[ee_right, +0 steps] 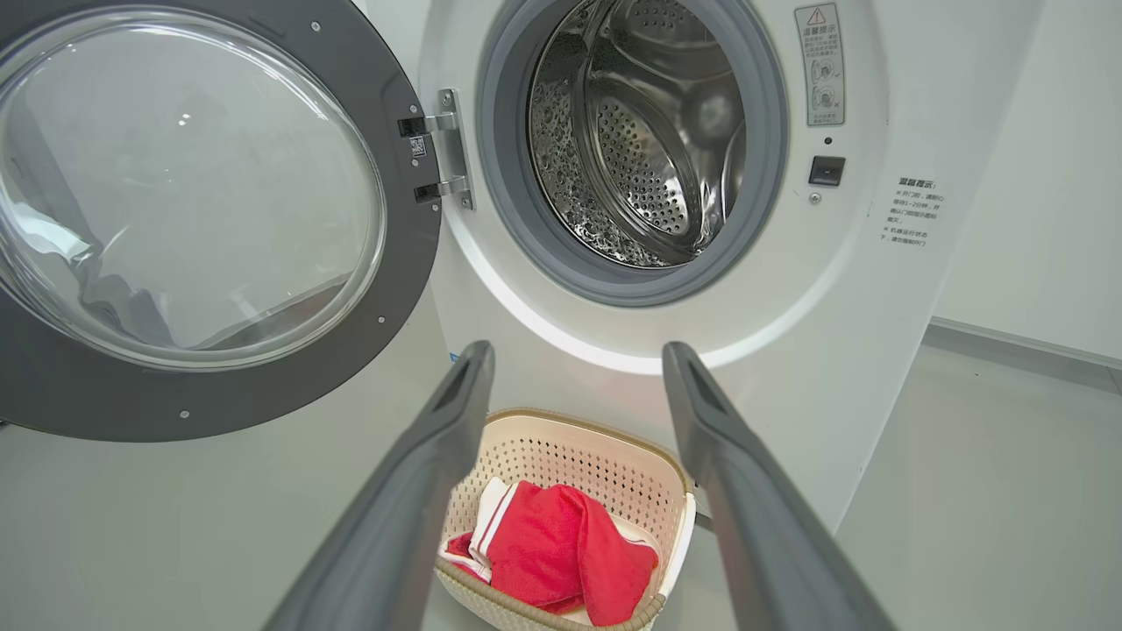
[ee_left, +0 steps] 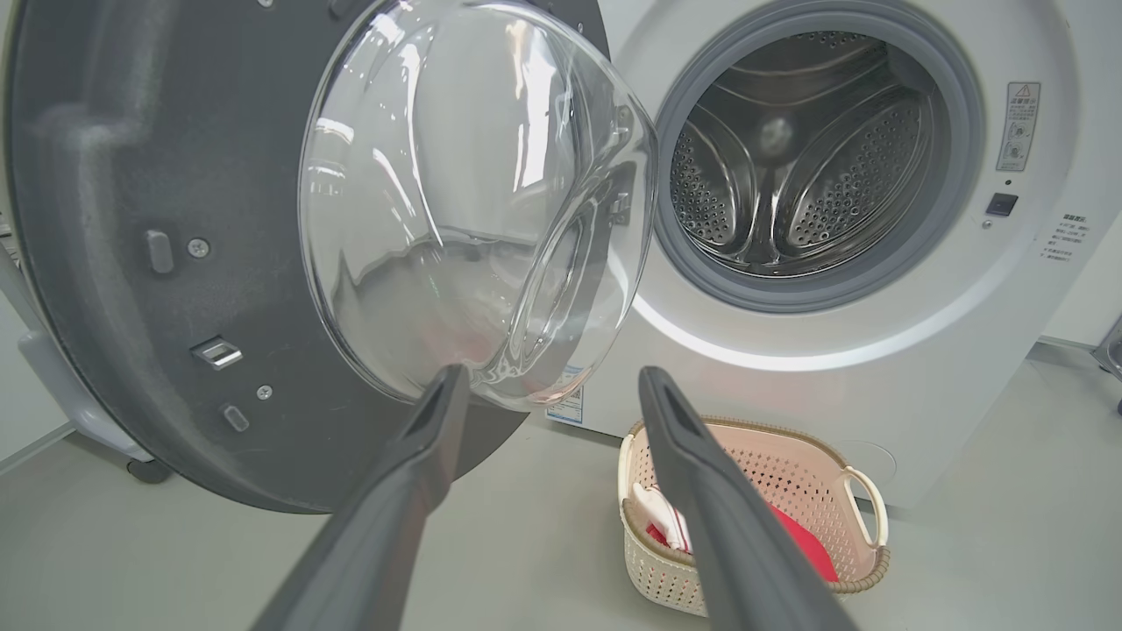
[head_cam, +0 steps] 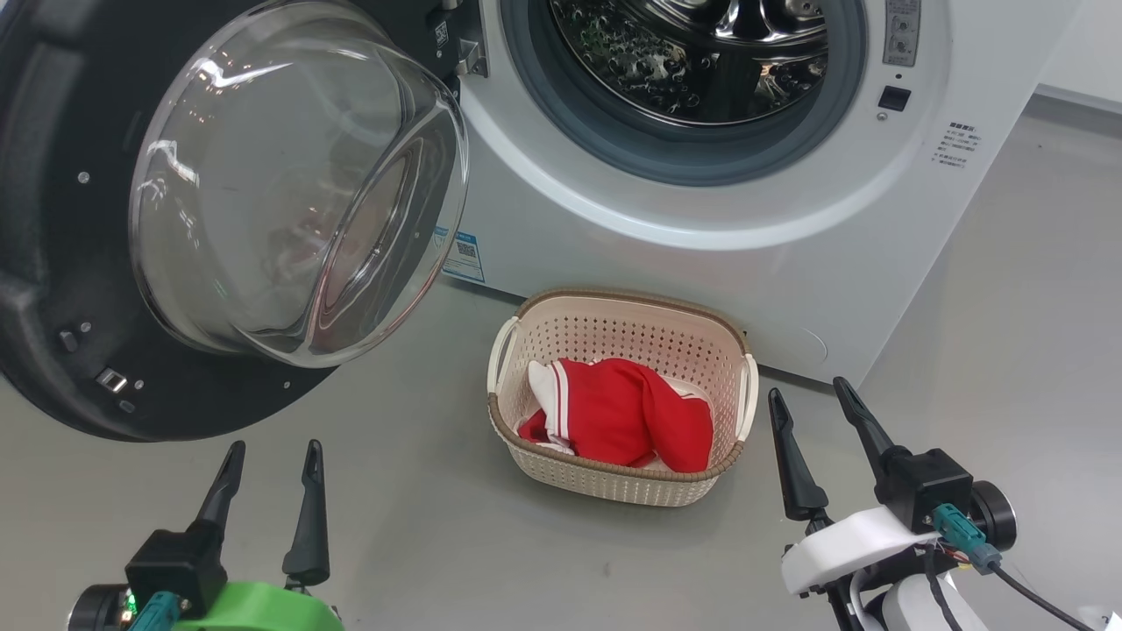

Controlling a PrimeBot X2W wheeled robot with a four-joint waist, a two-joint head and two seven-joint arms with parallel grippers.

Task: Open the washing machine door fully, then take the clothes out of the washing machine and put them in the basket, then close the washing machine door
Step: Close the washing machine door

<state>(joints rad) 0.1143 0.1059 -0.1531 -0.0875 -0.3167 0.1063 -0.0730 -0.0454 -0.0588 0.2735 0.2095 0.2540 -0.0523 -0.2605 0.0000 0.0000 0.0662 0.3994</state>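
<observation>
You have the clothes (head_cam: 614, 421) lying in the basket (head_cam: 614, 302): a crumpled heap of soft red fabric with white stripe trim and a white part at its left end. The basket is a small cream plastic tub with rounded corners, perforated walls, a brown woven-look rim and white side handles. It stands on the smooth grey floor (head_cam: 421, 526), just in front of the washing machine (head_cam: 701, 272) and below its opening.

The machine is a white front-loader. Its grey rubber ring (head_cam: 561, 114) surrounds a shiny perforated steel drum (head_cam: 692, 53).

The washing machine door (head_cam: 53, 263) stands swung wide to your left on its metal hinge (ee_right: 451, 149). Its dark, matt inner face is turned toward you, and the clear glass bowl (head_cam: 289, 184) bulges out from the centre.

Your left claw (head_cam: 274, 445) hangs over the floor below the door, with its two long, dark, tapered fingers spread and grasping nothing. Your right claw (head_cam: 806, 387) is just to the right of the basket, also released and empty.
</observation>
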